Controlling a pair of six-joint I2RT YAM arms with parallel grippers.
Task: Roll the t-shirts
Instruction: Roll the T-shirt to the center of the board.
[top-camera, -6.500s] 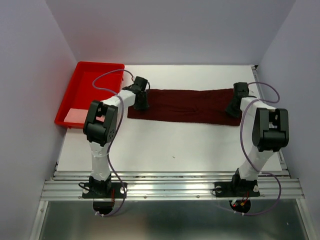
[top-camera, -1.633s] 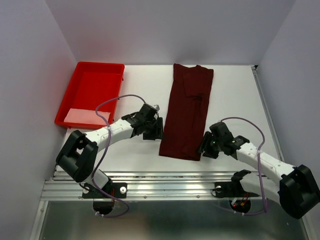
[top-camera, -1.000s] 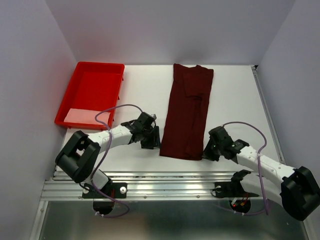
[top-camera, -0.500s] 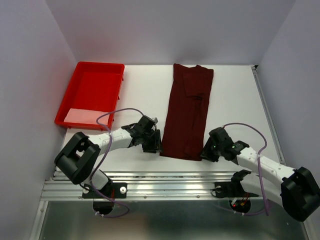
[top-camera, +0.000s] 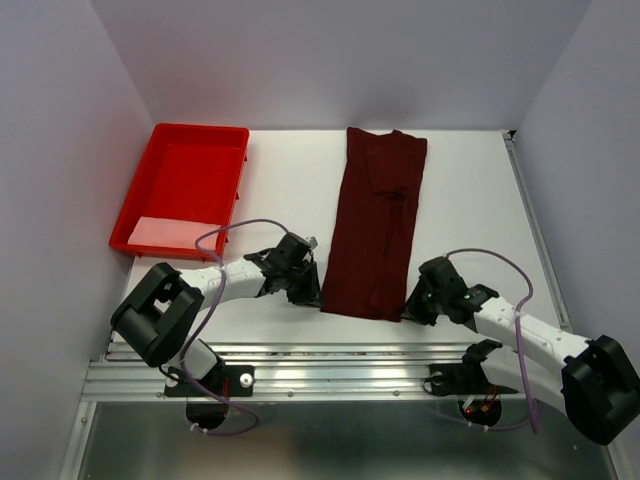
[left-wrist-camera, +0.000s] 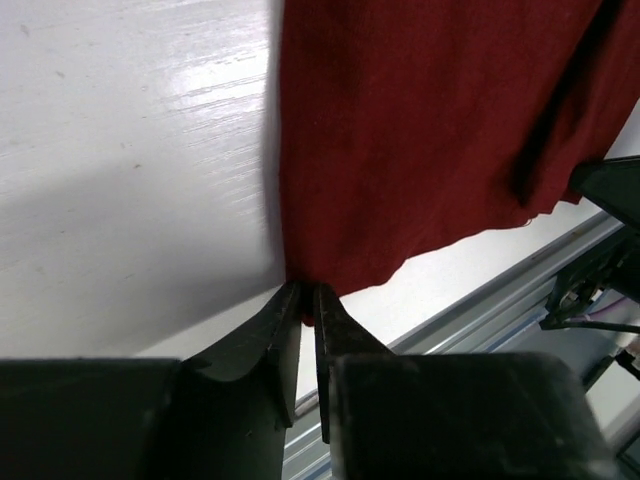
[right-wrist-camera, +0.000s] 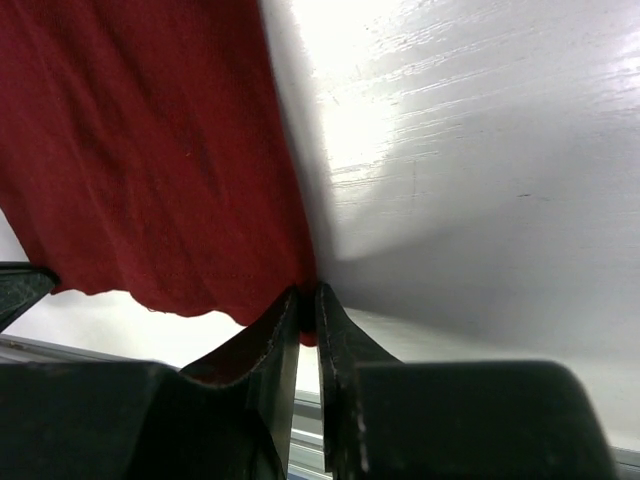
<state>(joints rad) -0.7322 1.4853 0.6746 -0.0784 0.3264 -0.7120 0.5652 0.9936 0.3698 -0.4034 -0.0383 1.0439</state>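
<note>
Wrist views show each pair of jaws almost closed on cloth: left gripper (left-wrist-camera: 305, 296) nips the t-shirt (left-wrist-camera: 420, 130) by its near-left hem corner, right gripper (right-wrist-camera: 308, 298) by the near-right. Only overhead shows the strip-folded shirt reaching the table (top-camera: 470, 200) far edge, red tray (top-camera: 185, 175) at the far-left corner

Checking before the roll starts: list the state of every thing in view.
t-shirt: folded into a long strip, flat, not yet rolled.
left gripper: shut on the t-shirt's near left corner.
right gripper: shut on its near right corner.
red tray: holds a pink flat item.
</note>
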